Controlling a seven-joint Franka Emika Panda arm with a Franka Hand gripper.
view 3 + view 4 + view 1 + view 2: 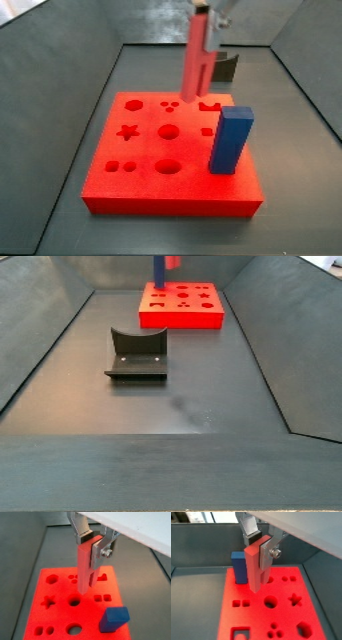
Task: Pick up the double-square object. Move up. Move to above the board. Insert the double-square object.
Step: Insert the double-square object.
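Note:
My gripper [89, 549] is shut on the double-square object [85, 572], a slim red peg with a forked lower end, and holds it upright. It shows in both wrist views, the gripper [256, 544] gripping the peg [256, 569] near its top. The peg hangs over the board [47, 587], a flat red slab with star, circle and square holes. In a side view the peg [197, 60] has its lower end over the board's [147, 175] far part. I cannot tell whether the tip touches the board.
A tall blue block [230, 140] stands upright on the board near one edge, close beside the peg [238, 567]. The dark fixture [138, 354] stands on the grey floor away from the board [181, 318]. Sloping grey walls surround the floor.

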